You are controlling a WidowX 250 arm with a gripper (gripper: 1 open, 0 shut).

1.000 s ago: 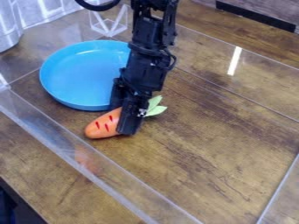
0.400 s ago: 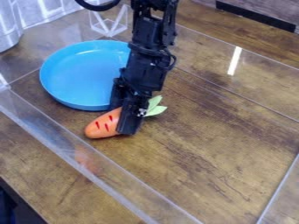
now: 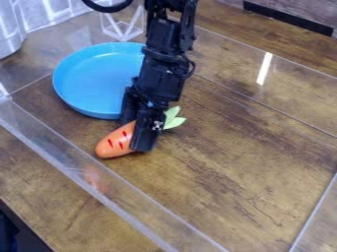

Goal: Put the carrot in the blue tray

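Note:
The orange carrot [image 3: 117, 144] lies on the wooden table just in front of the blue tray [image 3: 90, 81], with its green leaves [image 3: 175, 121] pointing right. My black gripper [image 3: 145, 132] reaches straight down onto the carrot's leafy end and covers that part of it. Its dark fingers blend together from this angle, so the gap between them does not show. The carrot rests on the table outside the tray's rim.
A clear plastic sheet edge [image 3: 79, 162] runs diagonally across the front left of the table. A bright glare streak [image 3: 265, 67] marks the tabletop at the right. A clear plastic stand is behind the tray.
The arm has shifted slightly to the left at the carrot. The carrot stays on the table in about the same place.

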